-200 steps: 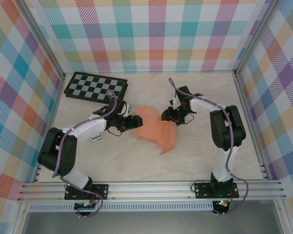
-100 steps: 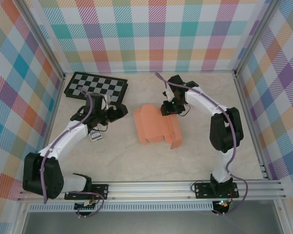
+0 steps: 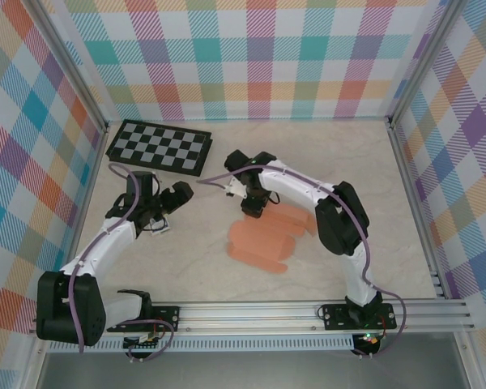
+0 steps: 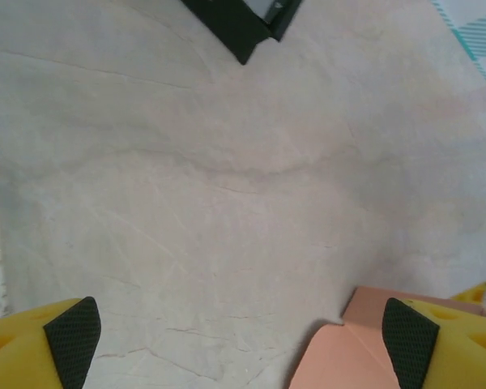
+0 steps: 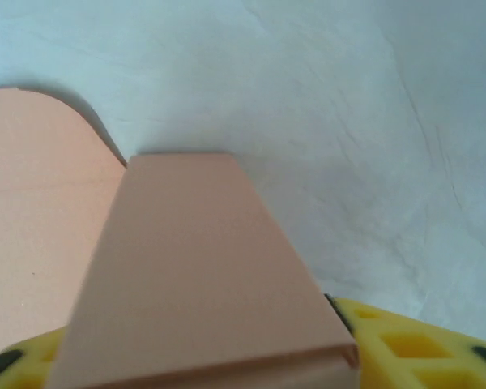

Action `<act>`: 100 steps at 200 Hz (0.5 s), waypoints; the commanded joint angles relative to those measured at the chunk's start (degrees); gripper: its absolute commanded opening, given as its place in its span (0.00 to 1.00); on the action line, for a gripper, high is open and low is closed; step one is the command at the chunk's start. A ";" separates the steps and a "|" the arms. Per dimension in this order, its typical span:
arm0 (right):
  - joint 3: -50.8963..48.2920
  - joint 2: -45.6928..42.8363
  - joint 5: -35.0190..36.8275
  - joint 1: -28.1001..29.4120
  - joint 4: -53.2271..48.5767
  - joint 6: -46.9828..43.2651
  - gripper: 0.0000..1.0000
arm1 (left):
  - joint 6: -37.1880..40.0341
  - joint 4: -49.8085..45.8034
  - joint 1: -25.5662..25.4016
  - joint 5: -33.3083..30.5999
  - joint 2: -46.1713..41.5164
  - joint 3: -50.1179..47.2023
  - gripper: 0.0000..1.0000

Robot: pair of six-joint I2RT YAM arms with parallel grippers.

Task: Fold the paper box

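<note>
Since the earlier frame the right hand (image 3: 251,207) had swung left across the counter (image 3: 364,243). The one paper box (image 3: 259,243) now lay lower and flatter at mid-counter, just in front of that hand. The left hand (image 3: 176,194), the other of the two, had drawn back well apart, spread wide over bare counter. One checkerboard (image 3: 160,146) lay at the back left. From close up, the right wrist view showed a card panel running between the fingers (image 5: 405,352); whether they pinched it could not be told.

the left arm (image 3: 105,241) extends forward, left gripper (image 3: 175,194) spread wide apart, while the right arm (image 3: 296,185) curls leftward, right gripper (image 3: 252,209) angled downward.
</note>
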 commanded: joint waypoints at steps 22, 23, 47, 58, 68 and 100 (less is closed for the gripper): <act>-3.40 -10.75 -4.79 0.14 4.54 -2.59 0.65 | 9.13 12.57 -0.56 8.08 -3.62 0.00 0.90; -3.65 -11.20 -4.84 0.14 4.68 -2.50 0.65 | 9.28 12.50 -0.61 8.35 -3.45 0.20 0.90; -9.78 -20.91 -6.08 -0.25 7.36 1.51 0.69 | 13.05 5.98 -3.98 11.15 1.49 6.98 0.92; -12.91 -25.52 -6.96 -1.33 9.18 5.48 0.69 | 14.69 3.69 -6.30 11.88 3.98 10.03 0.93; -16.07 -29.83 -5.91 -3.22 11.93 12.22 0.69 | 15.97 1.32 -8.54 11.26 6.44 12.70 0.93; -27.85 -42.63 -16.59 -17.03 14.31 49.45 0.68 | 13.18 -6.78 -13.59 11.25 16.44 21.91 0.92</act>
